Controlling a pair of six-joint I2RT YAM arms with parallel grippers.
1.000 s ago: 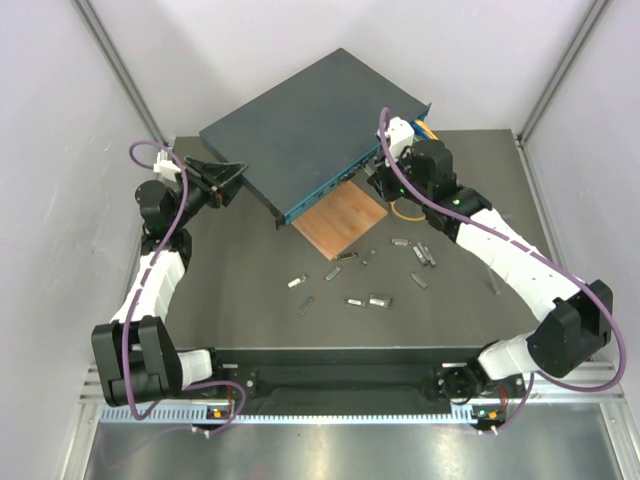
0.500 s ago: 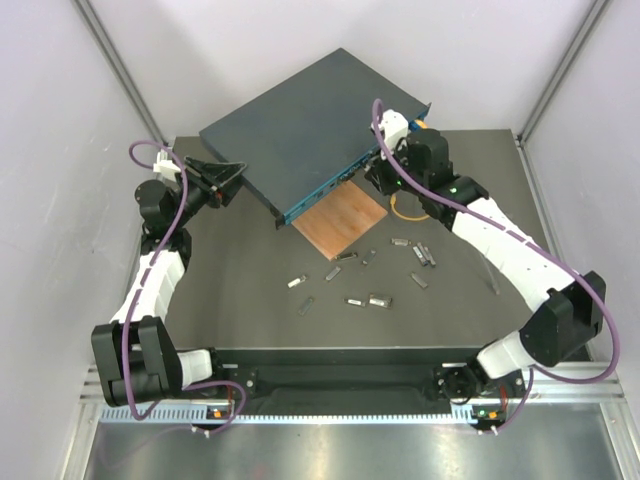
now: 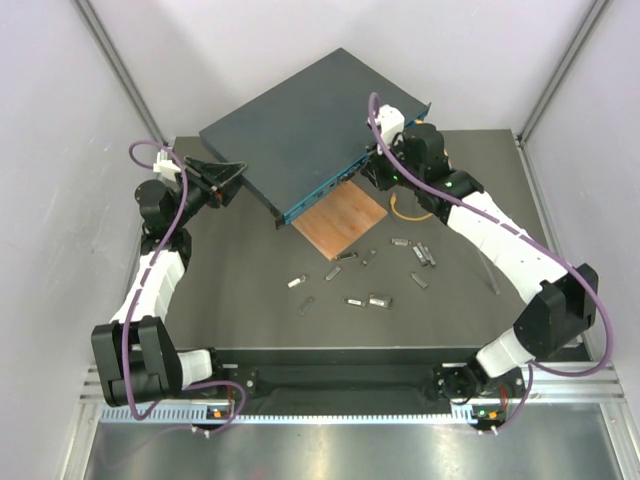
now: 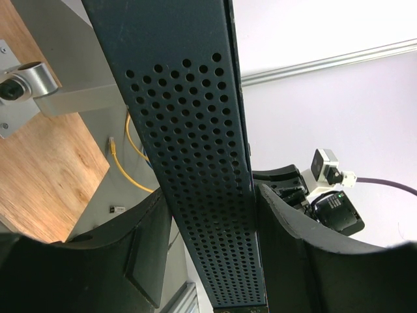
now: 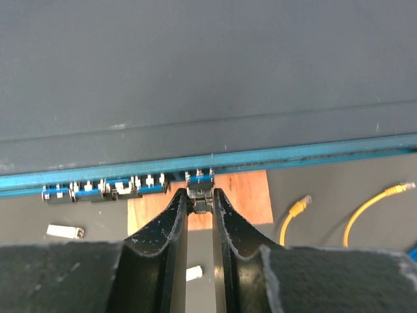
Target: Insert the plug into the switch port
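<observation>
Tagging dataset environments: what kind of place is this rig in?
Probably a robotics lab bench cell: plain white enclosure walls, a dark table, and a network switch with small loose parts scattered nearby.

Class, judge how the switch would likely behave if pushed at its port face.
Probably stiff: the switch looks a solid metal box. It might slide or pivot, though the left gripper gripping its perforated side should steady it.

Your switch [image 3: 300, 130], a large flat dark blue-grey box, sits cornerwise over the worktop's [image 3: 240, 300] far edge, raised off it, its teal socket face toward the near right. The left fingers [image 4: 146, 254] clasp its perforated end. The small plug [image 5: 200, 206], pinched between the right fingers [image 5: 174, 225], meets a socket at one end of a blue-lined group in that row.
</observation>
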